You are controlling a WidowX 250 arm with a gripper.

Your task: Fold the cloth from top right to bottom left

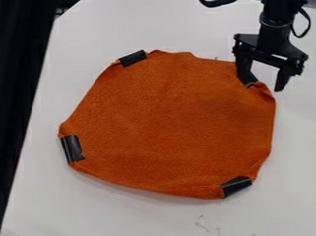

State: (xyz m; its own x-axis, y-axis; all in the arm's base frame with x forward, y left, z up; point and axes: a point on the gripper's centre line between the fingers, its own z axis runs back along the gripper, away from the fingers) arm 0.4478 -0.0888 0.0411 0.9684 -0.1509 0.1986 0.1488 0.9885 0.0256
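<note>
Texts, labels, brands, numbers, signs: none legible.
</note>
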